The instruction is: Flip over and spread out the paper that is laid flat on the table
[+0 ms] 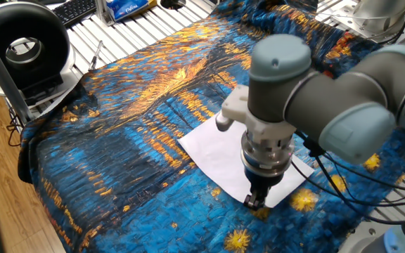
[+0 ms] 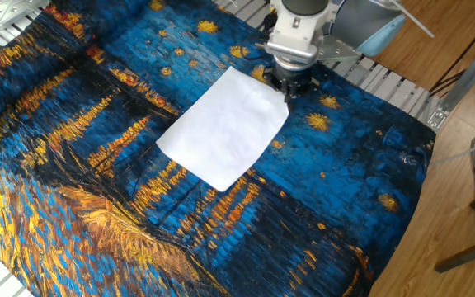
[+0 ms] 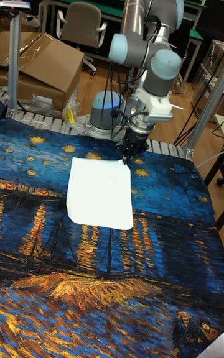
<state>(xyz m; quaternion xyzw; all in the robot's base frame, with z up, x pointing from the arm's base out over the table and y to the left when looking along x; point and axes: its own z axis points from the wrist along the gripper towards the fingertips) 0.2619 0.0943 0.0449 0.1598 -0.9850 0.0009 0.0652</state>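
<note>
My fingers are down at the near corner of the paper, tips at its edge, holding it a little above the surface. They look closed together on that corner, and though the tips are small and dark in every view, the sheet is pinched.

Paper lies on the blue-and-orange cloth with the corner at my fingers lifted, white side up, unmarked, no folds visible. In the other fixed view the paper sits as a tilted rectangle, and my fingers are on the corner nearest the slatted metal edge. In the tall view the paper is lifted a little by my fingers at its upper right corner.

Wrist is roughly vertical above that corner; cables hang off the arm beside the paper.

Farther from the paper: a yellow star swirl on the cloth just past my fingers, then a black round fan and a keyboard on the white slatted metal well beyond the sheet. In the tall view, a cardboard box and a chair stand behind the surface.
</note>
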